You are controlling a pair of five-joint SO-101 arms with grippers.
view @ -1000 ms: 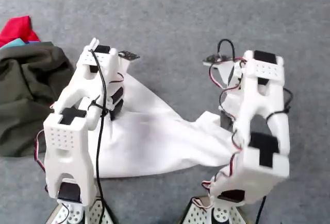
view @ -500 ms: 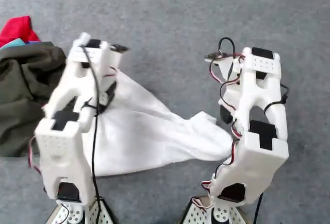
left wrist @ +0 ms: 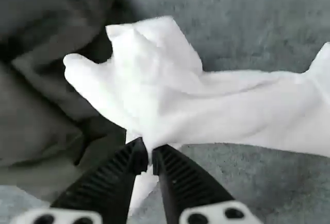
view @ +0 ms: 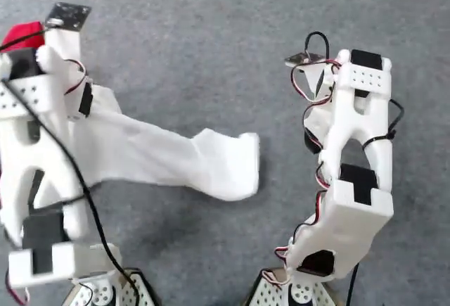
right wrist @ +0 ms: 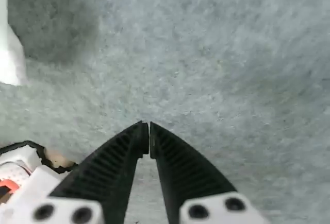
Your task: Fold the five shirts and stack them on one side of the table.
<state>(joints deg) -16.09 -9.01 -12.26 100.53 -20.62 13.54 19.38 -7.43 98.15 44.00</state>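
Starting at the left edge of the table (view: 211, 46), you have a red cloth (view: 24, 35) near the far left corner, partly behind the left arm (view: 35, 151). Your left gripper (left wrist: 146, 159) is clamped on a fold of the white shirt (view: 176, 158), its jaws almost together with cloth pinched between them. Its wrist view shows that gathered end bunched over a dark olive shirt (left wrist: 36, 90) on the same left side. From the grip the white shirt runs as a long band toward the table's middle, where its free end is crumpled. Right of that, well apart from the shirt, your right gripper (right wrist: 149, 131) hangs over bare grey surface, jaws pressed together on nothing.
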